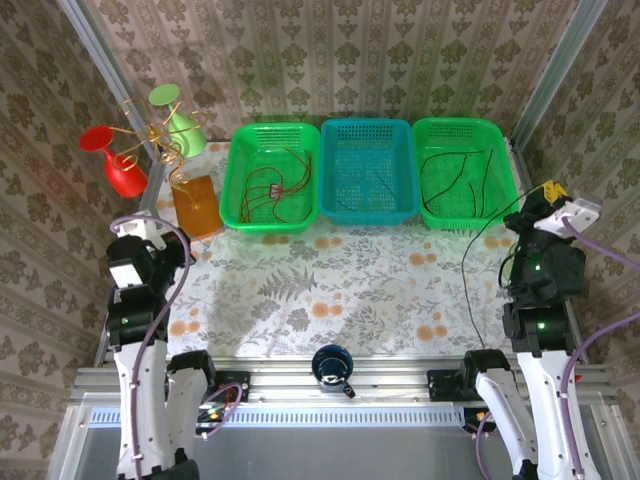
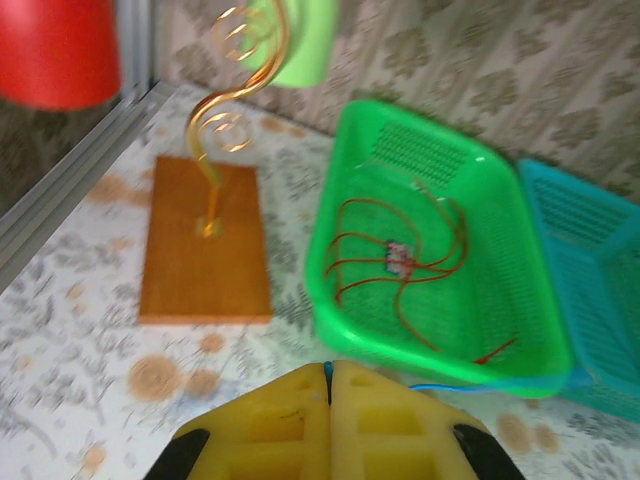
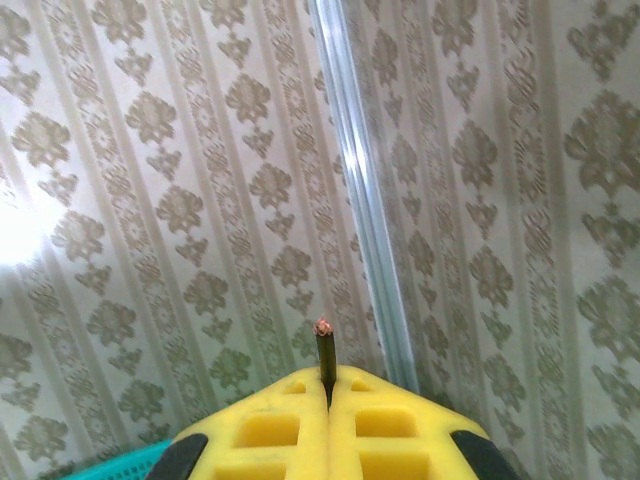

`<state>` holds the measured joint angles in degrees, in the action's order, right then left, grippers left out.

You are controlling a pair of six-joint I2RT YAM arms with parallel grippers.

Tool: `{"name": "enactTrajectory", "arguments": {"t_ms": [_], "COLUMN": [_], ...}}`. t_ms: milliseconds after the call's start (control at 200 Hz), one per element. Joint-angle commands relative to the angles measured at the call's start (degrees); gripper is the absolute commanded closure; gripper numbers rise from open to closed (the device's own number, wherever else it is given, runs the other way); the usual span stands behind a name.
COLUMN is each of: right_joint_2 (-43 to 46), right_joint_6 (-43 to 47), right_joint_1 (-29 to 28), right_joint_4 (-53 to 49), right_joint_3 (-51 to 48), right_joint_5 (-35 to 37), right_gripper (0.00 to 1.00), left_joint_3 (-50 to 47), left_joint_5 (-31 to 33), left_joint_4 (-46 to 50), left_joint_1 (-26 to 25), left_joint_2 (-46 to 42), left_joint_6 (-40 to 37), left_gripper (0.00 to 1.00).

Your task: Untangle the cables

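Observation:
Red cables (image 1: 275,190) (image 2: 400,260) lie looped in the left green basket (image 1: 236,170) (image 2: 330,230). Black cables (image 1: 450,175) lie in the right green basket (image 1: 505,150). One black cable (image 1: 478,245) runs from the front rail, over the table and up to my right gripper (image 1: 548,192) (image 3: 328,372), which is shut on it. Its copper-tipped end (image 3: 323,330) sticks out above the yellow fingers (image 3: 270,420). My left gripper (image 1: 160,232) (image 2: 329,365) is shut on a thin blue cable (image 2: 445,386) that trails right along the basket's front. A thin dark cable (image 1: 375,185) lies in the teal basket (image 1: 335,160).
The gold wire stand (image 1: 160,135) (image 2: 225,120) with a red cup (image 1: 112,160) and a green cup (image 1: 180,115) stands on a wooden base (image 1: 197,205) (image 2: 200,240) at the back left. A dark blue cup (image 1: 331,365) sits at the front rail. Patterned walls close in both sides.

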<state>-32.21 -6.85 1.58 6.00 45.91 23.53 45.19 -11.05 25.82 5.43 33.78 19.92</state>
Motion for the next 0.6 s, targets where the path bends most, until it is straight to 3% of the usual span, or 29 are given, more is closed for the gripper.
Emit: {"name": "enactTrajectory", "arguments": {"t_ms": [0,390,595], "right_joint_2": [-3.09,-24.40,-38.39], "right_joint_6": [-1.73,1.73,4.47], "right_joint_1": [0.26,0.26,0.35], "right_joint_4": [3.86,10.00,12.63], "right_joint_3": [5.52,27.75,41.95], "right_joint_5": [-4.36,-9.00,-9.94], "right_gripper": [1.00,1.00,1.00], "left_joint_3": [2.89,5.35,6.72], "left_joint_5": [4.91,17.82,20.87], "left_joint_4": [-0.77,-5.42,-7.53], "left_joint_1": [-5.27,-27.75,-34.97], "left_joint_2": [0.96,8.90,14.73], "left_joint_6": [1.33,1.53,3.49], "left_gripper": [1.00,1.00,1.00]}}
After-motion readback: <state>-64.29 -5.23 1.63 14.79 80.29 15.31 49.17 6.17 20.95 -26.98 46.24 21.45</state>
